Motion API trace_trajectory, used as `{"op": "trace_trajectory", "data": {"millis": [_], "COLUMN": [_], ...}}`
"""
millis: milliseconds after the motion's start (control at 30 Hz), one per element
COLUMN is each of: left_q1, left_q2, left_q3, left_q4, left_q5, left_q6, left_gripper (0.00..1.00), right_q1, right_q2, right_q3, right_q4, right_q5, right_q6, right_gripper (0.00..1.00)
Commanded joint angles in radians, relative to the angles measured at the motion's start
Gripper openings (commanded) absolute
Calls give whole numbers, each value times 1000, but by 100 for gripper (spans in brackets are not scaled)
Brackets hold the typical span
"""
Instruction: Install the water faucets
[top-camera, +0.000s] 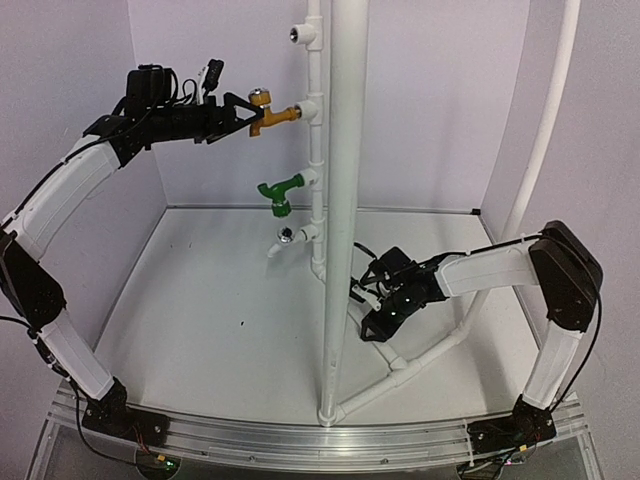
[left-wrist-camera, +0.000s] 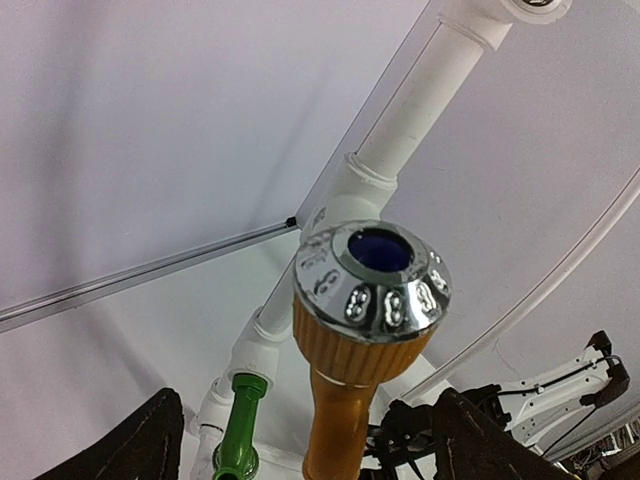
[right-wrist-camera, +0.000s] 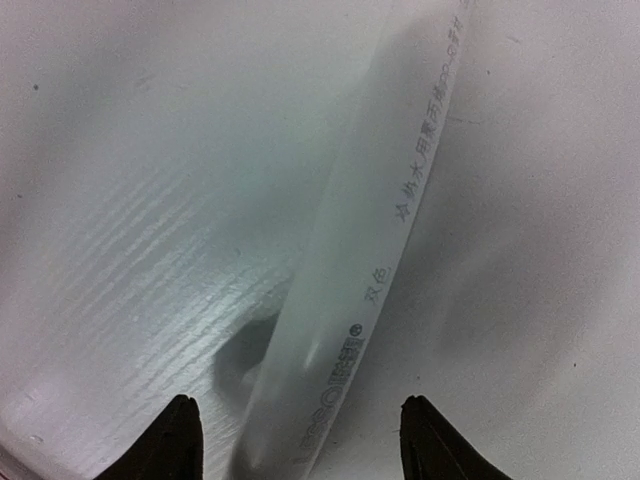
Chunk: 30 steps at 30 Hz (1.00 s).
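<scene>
Brass faucet (left-wrist-camera: 350, 370) mid-frame, nosed into tee (top-camera: 310, 108).
Left gripper (left-wrist-camera: 315, 440) spread astride it, likely to turn; right gripper (right-wrist-camera: 305, 430) spread astride pipe (right-wrist-camera: 360, 260), perhaps bracing.

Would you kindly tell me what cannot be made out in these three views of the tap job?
- Brass tap: in the left wrist view the spout is cut off by the bottom edge; the top view is too small to show how far it is screwed in.
- Green tap: left wrist view, mostly cut off below.
- Right gripper: top view, fingertips too small and dark to tell apart.
- Lettering on the slanted pipe: right wrist view, blurred.
</scene>
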<state>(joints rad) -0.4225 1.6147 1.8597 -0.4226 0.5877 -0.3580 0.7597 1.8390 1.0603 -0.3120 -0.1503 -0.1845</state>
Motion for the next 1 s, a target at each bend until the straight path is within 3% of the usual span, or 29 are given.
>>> {"op": "trace_trajectory", "data": {"millis": [0,167,300,433,600,733,967], "left_q1": [-1,-2,-7,-39,-148,-184,-188], "left_q2": [-38,-23,3,14,9,12,-4], "left_q3": [11,38,81,107,121,115,83], "left_q4": [19,-2,-34,-62,-96,-76,-47], "left_q5": [-19,-19,-12,-44,-222,-324,-371], "left_q6": [20,61,109,155,211,180,216], "left_gripper": [84,82,81,81,80,74,64], "right_q1": [-5,-24,-48,-59,-59,-59,-58], "right_q2": [42,44,66,98,132,164,163], "right_q3": [47,65,82,133,214,270,272], "right_q4": [-29,-31,-35,-48,-87,-117,-125], "right_q5": [114,139,150,150,121,99,82], "right_q6": [-107,-195,-259,-258,-166,-108,-112], "right_gripper": [36,12,1,0,0,0,0]}}
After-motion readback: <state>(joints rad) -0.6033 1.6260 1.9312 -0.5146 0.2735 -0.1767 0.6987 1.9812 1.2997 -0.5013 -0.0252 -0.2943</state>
